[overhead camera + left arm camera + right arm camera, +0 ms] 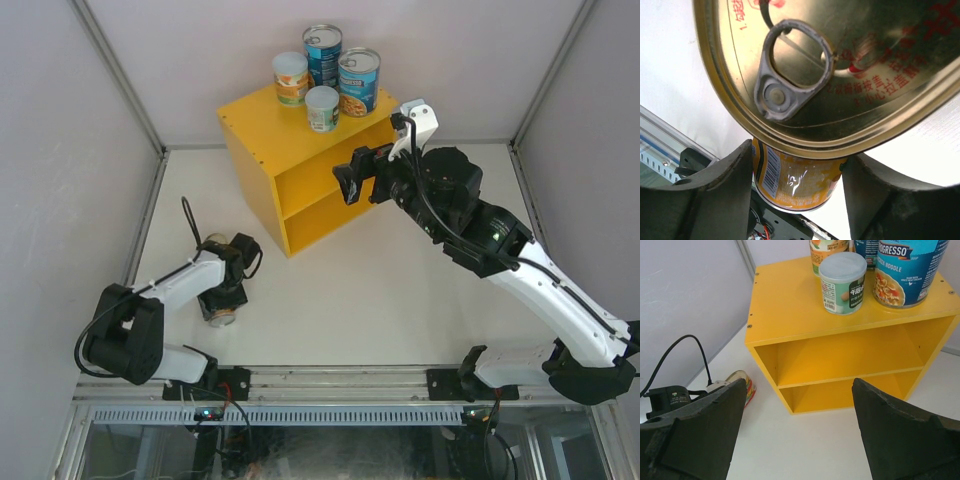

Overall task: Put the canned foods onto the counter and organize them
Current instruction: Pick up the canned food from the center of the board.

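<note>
The left end effector (799,160) seems closed on the orange-labelled metal tin (800,185); it sits low on the white bench (400,300), well apart from the bright yellow box-shaped counter (255,125), off its left side; lift squarely and set it on the counter's bare top, clear of the four upright metal cans (322,108) there; the right end effector (800,435) gapes wide, empty, facing the counter's shelf; the neighbouring tin's pull-ring lid looks undented.
</note>
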`<move>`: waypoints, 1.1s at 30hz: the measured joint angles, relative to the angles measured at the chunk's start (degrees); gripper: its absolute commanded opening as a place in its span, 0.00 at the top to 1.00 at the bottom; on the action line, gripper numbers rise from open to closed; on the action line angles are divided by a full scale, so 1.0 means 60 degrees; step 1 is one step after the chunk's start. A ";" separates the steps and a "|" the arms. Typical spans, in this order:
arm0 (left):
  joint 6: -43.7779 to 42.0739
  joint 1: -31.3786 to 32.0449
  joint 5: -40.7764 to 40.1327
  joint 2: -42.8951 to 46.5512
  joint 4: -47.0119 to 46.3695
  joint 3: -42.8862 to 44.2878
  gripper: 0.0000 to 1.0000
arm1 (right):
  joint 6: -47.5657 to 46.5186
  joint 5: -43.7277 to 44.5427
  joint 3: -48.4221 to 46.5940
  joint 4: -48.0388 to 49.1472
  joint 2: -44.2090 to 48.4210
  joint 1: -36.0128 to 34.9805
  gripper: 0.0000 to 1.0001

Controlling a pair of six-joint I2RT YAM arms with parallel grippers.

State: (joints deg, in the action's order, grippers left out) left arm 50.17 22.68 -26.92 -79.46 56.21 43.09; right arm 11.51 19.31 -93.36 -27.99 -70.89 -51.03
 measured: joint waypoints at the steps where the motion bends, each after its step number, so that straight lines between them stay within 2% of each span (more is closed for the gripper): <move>1: -0.0004 -0.0007 0.0000 0.0000 0.0000 0.0000 0.91 | 0.0000 -0.0004 0.0000 0.0000 -0.0004 0.0004 0.15; 4: -0.0007 -0.0007 0.0011 0.0015 0.0000 -0.0004 1.00 | 0.0000 -0.0029 0.0000 0.0000 -0.0015 0.0007 0.15; 11: 0.0015 -0.0011 0.0466 0.0568 -0.0215 -0.0197 1.00 | 0.0004 -0.0029 0.0000 -0.0004 -0.0025 0.0011 0.15; 21: 0.0277 0.0459 0.1231 0.3537 -0.0761 -0.0805 1.00 | 0.0007 -0.0007 0.0000 -0.0011 -0.0025 -0.0011 0.15; 28: 0.0463 0.1064 0.0925 0.5125 -0.0659 -0.0809 1.00 | 0.0007 0.0182 0.0000 -0.0022 0.0000 -0.0095 0.16; 33: 0.0656 0.2007 0.0288 0.5810 -0.0386 -0.0750 1.00 | 0.0007 0.0350 0.0000 -0.0026 0.0113 -0.0197 0.16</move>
State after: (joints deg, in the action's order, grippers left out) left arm 54.11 34.72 -25.19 -44.60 53.89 38.59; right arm 11.55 21.41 -93.36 -28.14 -70.22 -52.21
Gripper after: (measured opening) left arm 0.660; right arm 0.844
